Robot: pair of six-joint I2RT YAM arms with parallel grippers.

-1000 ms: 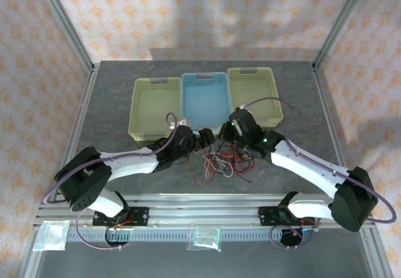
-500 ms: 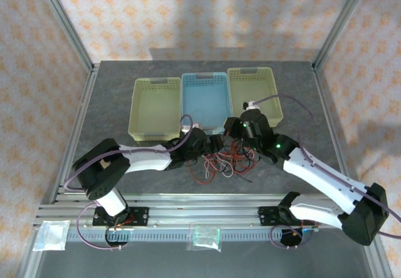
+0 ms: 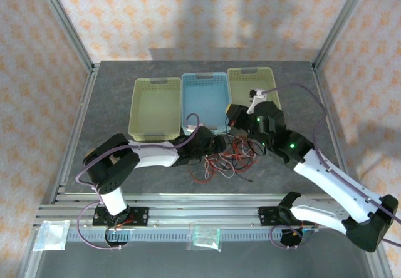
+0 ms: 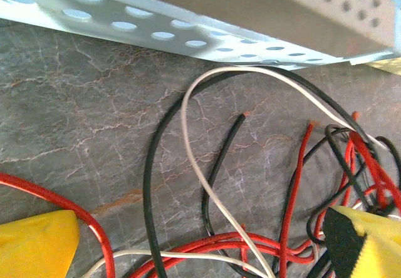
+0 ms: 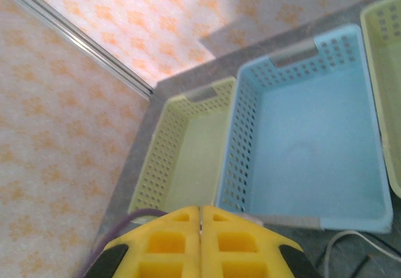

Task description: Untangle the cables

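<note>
Left wrist: left tool (image 4: 200, 247) spread wide – cables (image 4: 147, 171) between its jaws, on table (image 4: 75, 121); right tool (image 5: 200, 218) pressed together.

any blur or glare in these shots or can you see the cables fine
Top external: even soft light, faint broad shadows on the back wall, cables small but readable. Left wrist: cables crisp, the basket wall above them bright and blurred toward the right. Right wrist: yellow fingers soft up close, patterned wall washed pale.
</note>
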